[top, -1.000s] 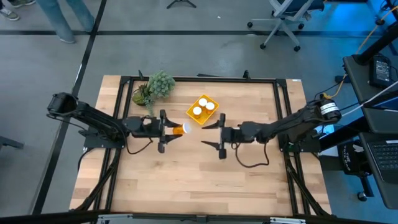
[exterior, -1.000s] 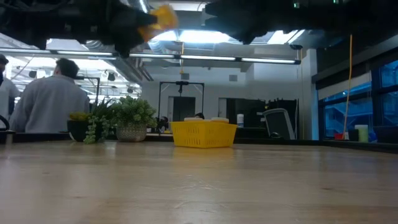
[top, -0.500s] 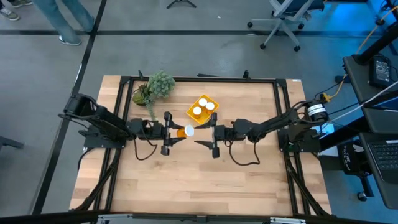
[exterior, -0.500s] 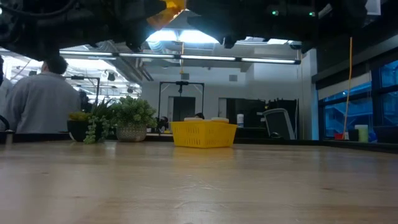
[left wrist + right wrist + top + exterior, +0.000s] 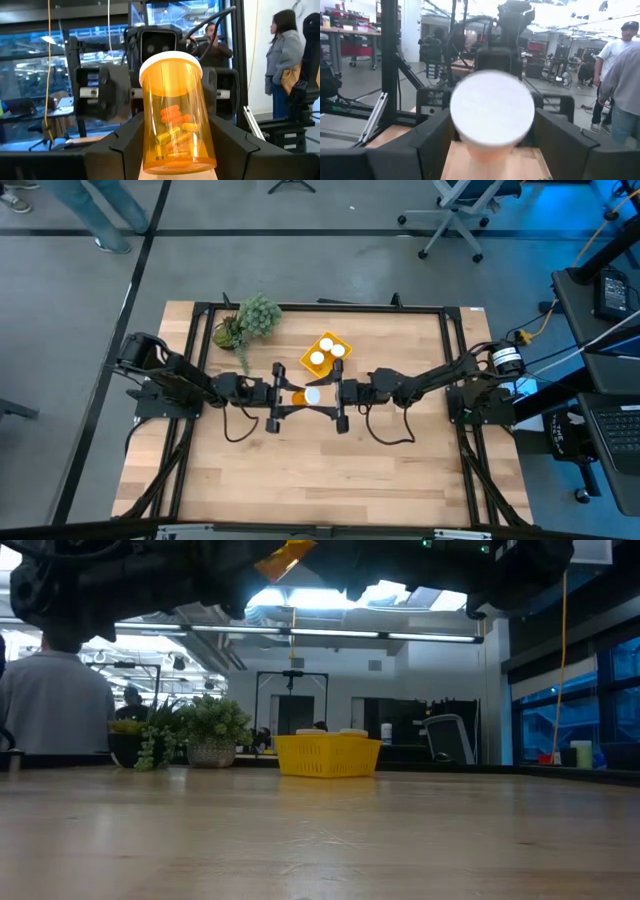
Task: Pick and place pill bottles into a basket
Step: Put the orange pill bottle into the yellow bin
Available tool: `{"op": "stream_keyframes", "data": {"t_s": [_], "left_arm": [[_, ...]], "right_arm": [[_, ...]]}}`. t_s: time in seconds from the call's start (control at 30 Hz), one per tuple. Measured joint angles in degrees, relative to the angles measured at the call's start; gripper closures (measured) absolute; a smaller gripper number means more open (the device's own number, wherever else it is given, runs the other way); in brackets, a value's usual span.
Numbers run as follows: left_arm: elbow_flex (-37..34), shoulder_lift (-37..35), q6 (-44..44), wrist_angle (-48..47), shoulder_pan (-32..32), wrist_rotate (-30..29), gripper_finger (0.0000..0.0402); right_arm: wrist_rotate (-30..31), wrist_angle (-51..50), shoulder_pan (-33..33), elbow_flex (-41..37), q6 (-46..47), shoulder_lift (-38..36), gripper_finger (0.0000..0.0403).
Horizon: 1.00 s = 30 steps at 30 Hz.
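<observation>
My left gripper (image 5: pixel 297 396) is shut on an orange pill bottle (image 5: pixel 306 395) with a white cap, high above the table's middle. The bottle also shows in the left wrist view (image 5: pixel 175 110) and at the top of the low view (image 5: pixel 285 555). My right gripper (image 5: pixel 324 396) faces it, open, with a finger on either side of the cap (image 5: pixel 492 107). The yellow basket (image 5: pixel 341 364) stands just beyond them on the table and holds three bottles, seen as white caps (image 5: pixel 317 359). My left gripper pinches the bottle's orange body (image 5: pixel 152 135) at its bottom end between its two fingers. The fingers come level from the table's left and lie along the bottle. The bottle lies about level, cap toward the table's right, lifted clear of the table. My right gripper's fingers (image 5: pixel 437 140) flank the cap; I cannot tell whether they touch it.
A green leafy plant (image 5: pixel 250 320) stands at the table's far left, left of the basket. A black frame runs round the table top. People stand in the room beyond the table (image 5: pixel 55 700).
My left gripper has carried the bottle toward the table's right, keeping it level and clear of the table. My right gripper has gone toward the table's left, up to the bottle, and its open fingers now stand on either side of the cap.
</observation>
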Motion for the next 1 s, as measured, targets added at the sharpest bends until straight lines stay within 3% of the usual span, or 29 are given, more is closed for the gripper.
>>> {"op": "stream_keyframes", "data": {"t_s": [0.33, 0.7, 1.0], "left_arm": [[0.69, 0.27, 0.57, -0.11, 0.00, 0.11, 0.0222], [0.69, 0.27, 0.40, 0.06, 1.65, 1.83, 0.0222], [0.69, 0.25, 0.48, -0.16, 1.70, 1.90, 0.0222]], "right_arm": [[-0.37, -0.32, 0.00, 0.00, -1.58, 0.02, 0.0138], [-1.92, 0.19, -0.04, 0.00, -2.97, 0.02, 0.0228], [-2.12, 0.13, -0.02, 0.00, -3.22, 0.02, 0.0223]]}}
